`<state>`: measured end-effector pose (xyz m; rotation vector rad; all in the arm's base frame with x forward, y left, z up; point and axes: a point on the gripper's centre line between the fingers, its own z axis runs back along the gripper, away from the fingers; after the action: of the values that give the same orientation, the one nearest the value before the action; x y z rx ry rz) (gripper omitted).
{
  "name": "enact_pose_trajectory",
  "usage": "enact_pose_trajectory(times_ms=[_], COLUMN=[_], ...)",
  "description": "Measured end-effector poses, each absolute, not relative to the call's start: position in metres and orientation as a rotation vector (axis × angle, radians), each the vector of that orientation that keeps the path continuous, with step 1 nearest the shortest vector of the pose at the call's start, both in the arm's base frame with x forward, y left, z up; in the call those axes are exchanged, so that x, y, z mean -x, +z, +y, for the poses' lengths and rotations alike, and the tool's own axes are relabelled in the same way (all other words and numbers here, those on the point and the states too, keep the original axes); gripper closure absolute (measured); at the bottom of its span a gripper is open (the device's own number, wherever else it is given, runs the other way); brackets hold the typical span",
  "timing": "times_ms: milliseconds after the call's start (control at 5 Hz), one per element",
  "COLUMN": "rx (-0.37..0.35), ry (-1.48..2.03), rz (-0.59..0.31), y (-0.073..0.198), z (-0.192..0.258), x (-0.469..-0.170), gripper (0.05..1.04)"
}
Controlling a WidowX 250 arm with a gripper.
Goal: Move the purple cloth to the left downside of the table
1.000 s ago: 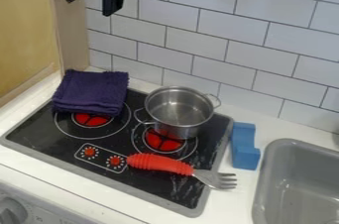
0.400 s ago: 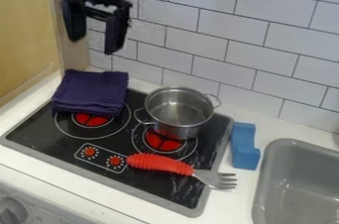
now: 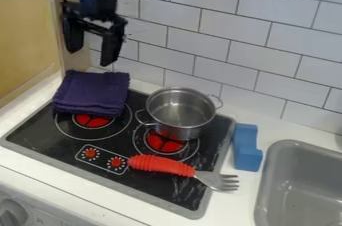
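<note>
Camera view: the jaws hang spread apart above the purple cloth (image 3: 92,94), which lies folded on the back left of the stove (image 3: 41,132). They might pinch just the top fold, so the cloth could flop open. Swung wide, it might bump the pot (image 3: 179,110). Bare metal shows inside the pot

Folded dk purple cloth (image 3: 91,93); blk stovetop (image 3: 50,140) w/ grey border, red burner patches, thin white rings. Silver metal pot (image 3: 179,111). Fork w/ ribbed red handle (image 3: 160,165), silver tines. Solid blue angular block (image 3: 246,148). Grey sink (image 3: 294,185). White wall tiles (image 3: 200,25), dk grout grid. Gripper (image 3: 93,45) all blk.
</note>
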<state>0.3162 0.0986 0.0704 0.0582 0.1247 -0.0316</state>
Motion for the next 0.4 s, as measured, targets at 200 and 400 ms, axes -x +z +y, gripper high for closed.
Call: enact_pose_trajectory(times_ms=[200,400], rx=[-0.051,-0.059], ry=[-0.022,0.001], rz=[0.145,0.114], y=[0.0498,0.0425], z=[0.1079,0.1131], x=[-0.3166,-0.3223], gripper=[0.085,0.085])
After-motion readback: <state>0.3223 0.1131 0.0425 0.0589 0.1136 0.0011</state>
